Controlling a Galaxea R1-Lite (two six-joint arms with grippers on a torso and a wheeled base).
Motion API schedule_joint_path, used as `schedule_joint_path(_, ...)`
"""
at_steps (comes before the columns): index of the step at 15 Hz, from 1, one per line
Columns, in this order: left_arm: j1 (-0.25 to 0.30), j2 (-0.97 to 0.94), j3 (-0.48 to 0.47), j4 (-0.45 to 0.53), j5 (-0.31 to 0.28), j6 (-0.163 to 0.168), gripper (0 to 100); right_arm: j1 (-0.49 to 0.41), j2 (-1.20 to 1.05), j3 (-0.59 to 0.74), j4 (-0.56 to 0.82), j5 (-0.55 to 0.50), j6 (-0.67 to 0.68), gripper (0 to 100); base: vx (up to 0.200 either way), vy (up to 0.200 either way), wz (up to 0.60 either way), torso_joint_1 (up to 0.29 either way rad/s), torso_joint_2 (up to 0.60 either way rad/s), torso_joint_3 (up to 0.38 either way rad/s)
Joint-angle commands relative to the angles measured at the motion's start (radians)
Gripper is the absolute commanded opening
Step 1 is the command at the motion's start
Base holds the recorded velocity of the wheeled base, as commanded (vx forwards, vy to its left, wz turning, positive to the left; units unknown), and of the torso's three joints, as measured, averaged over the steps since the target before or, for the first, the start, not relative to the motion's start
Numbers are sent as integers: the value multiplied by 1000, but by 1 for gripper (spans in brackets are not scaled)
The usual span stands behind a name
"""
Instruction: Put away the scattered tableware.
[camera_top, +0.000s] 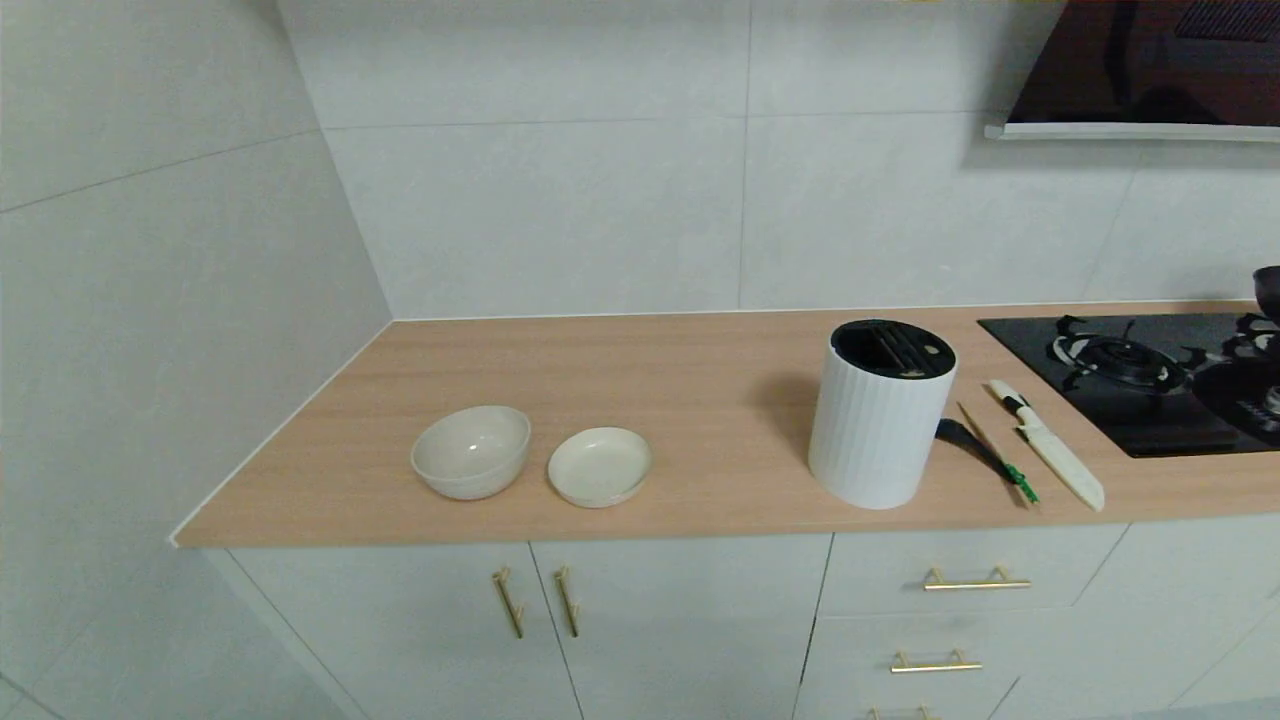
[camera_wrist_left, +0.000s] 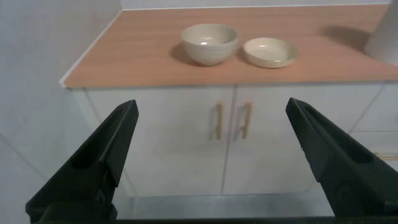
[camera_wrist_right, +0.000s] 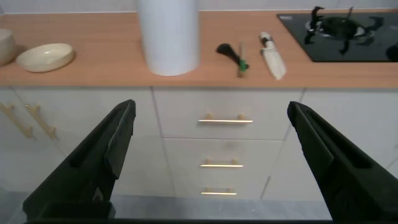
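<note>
The left gripper (camera_wrist_left: 211, 107) hangs low in front of the cabinet doors (camera_top: 535, 600), its two black fingers spread wide apart with nothing between them. The right gripper (camera_wrist_right: 211, 107) sits the same way before the drawers (camera_top: 975, 580), jaws wide and empty. Doors and drawers are white with slim gold handles.

Above them runs a wooden countertop (camera_top: 650, 380). Near its front edge, towards the left, a deep bowl (camera_top: 471, 451) stands upright, and a shallow dish (camera_top: 599, 465) sits just beside it on its right, the two close but apart. Further right stands a white ribbed holder (camera_top: 878, 415), a tall cylinder with a black slotted top. Just right of it lies a black spoon (camera_top: 985, 455) with its head next to the holder's base, and a thin wooden stick (camera_top: 975, 425) crosses alongside it, with a green bit near the front end. A white knife (camera_top: 1050, 445) lies parallel to these, between them and the black gas hob (camera_top: 1130, 380) set into the counter. A dark range hood (camera_top: 1140, 70) hangs on the tiled wall above.
</note>
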Motion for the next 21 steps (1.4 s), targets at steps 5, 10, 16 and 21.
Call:
schedule_joint_path(5,0,0,0,0,0,0,100,0,1,0,0,0,0,100,0,200,0,6,1,0)
schedule_joint_path(10,0,0,0,0,0,0,100,0,1,0,0,0,0,100,0,200,0,3,4,5)
schedule_joint_path(16,0,0,0,0,0,0,100,0,1,0,0,0,0,100,0,100,0,0,0,0)
schedule_joint_path(21,0,0,0,0,0,0,100,0,1,0,0,0,0,100,0,0,0,0,0,0)
